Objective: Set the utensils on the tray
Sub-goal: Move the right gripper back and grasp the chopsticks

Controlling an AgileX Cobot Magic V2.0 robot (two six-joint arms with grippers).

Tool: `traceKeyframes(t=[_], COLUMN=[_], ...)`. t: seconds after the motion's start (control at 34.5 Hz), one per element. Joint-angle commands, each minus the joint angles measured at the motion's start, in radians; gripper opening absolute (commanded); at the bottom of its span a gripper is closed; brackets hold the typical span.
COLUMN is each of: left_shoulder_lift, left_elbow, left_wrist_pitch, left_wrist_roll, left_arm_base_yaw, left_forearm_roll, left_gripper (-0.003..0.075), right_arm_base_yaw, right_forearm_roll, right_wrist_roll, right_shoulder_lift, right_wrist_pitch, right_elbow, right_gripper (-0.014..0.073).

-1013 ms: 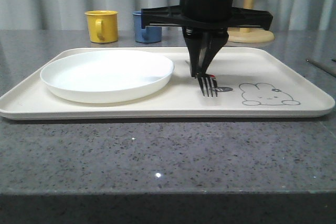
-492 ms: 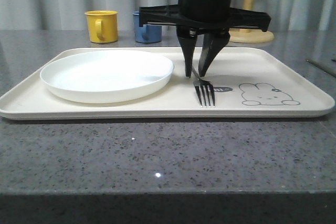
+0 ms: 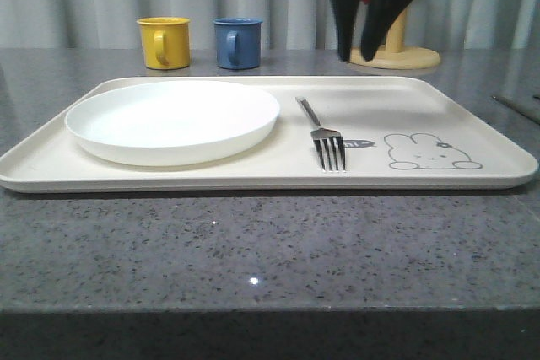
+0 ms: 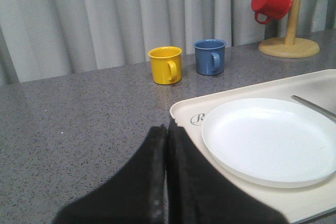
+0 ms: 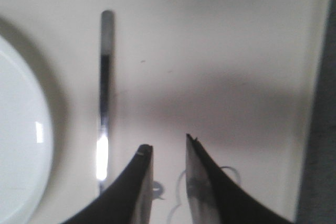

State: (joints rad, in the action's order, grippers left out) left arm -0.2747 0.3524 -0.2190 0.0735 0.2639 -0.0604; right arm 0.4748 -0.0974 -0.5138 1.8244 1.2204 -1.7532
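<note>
My right gripper [image 3: 364, 50] hangs empty, jaws slightly apart, above the tray [image 3: 472, 107], the fork [image 3: 325, 137] lying flat below beside the plate [image 3: 173, 120].

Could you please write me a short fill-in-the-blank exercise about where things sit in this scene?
1. The fork lies on the tray between the rabbit drawing and the round white ____.
2. Beside the yellow mug stands a ____ mug.
3. The right pincer above the tray holds ____.

Missing words: plate; blue; nothing
</note>
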Motion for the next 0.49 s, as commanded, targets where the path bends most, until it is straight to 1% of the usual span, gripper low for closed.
traceKeyframes(t=[0.0, 0.09, 0.2, 0.29, 0.41, 0.46], left_shoulder_lift=[-0.010, -0.010, -0.010, -0.010, -0.010, -0.010], left_elbow=[0.028, 0.028, 0.028, 0.028, 0.028, 0.028], left_wrist_pitch=[0.085, 0.085, 0.085, 0.085, 0.085, 0.085], left_wrist_roll=[-0.012, -0.012, -0.012, -0.012, -0.012, -0.012], left_arm_base_yaw=[0.002, 0.002, 0.002, 0.002, 0.002, 0.002], left_forearm_roll=[0.002, 0.002, 0.002, 0.002, 0.002, 0.002], left_gripper=[-0.0018, -0.0018, -0.0018, -0.0018, -0.0018, -0.0018], right_arm_base_yaw=[-0.074, -0.146, -0.231, -0.291, -0.405, -0.446], right_forearm_roll=[-0.027, -0.026, -0.023, -0.008, 0.047, 0.076], right_wrist_roll=[0.097, 0.154, 0.207, 0.239, 0.323, 0.367], right_shoulder_lift=[-0.083, -0.103, -0.134, -0.158, -0.185, -0.187], right_wrist_pitch=[0.063, 0.091, 0.088, 0.068, 0.008, -0.021], right_elbow=[-0.032, -0.015, 0.037, 0.090, 0.204, 0.258], right_gripper=[0.0198, 0.0198, 0.0198, 0.0198, 0.0198, 0.0198])
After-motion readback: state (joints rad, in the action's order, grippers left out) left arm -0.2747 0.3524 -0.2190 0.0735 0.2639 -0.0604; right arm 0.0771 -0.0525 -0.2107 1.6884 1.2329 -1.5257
